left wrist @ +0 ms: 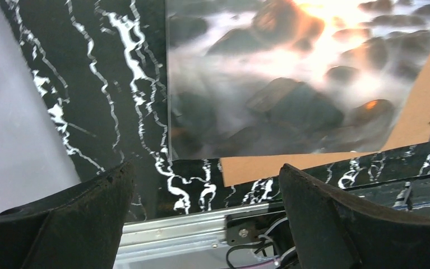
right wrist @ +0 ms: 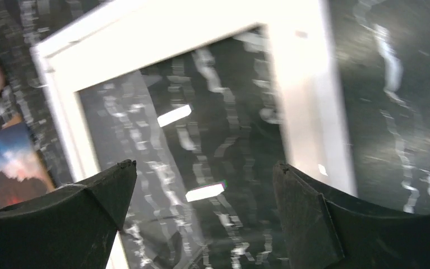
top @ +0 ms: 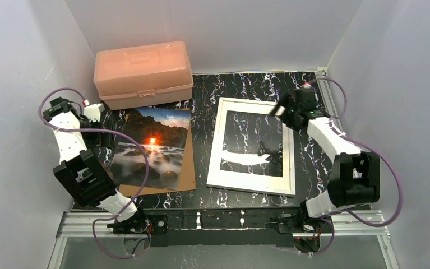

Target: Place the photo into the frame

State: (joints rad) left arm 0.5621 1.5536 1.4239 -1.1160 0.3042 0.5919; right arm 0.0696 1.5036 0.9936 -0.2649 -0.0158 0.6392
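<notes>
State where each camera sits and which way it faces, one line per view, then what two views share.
Top external: above and behind the arms, looking down on the table; both arms show, bases at bottom.
Left wrist: on the left arm, aimed down at a corner of the photo on the brown board; left gripper open.
Right wrist: on the right arm, aimed down at the frame; right gripper open.
Shared: top and right wrist both show the frame and the photo.

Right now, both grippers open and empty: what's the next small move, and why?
Likely lower the left gripper to the left edge of the photo. It lies on the brown board, outside the frame, and that open gripper sits beside it; the right gripper hovers over the frame.
</notes>
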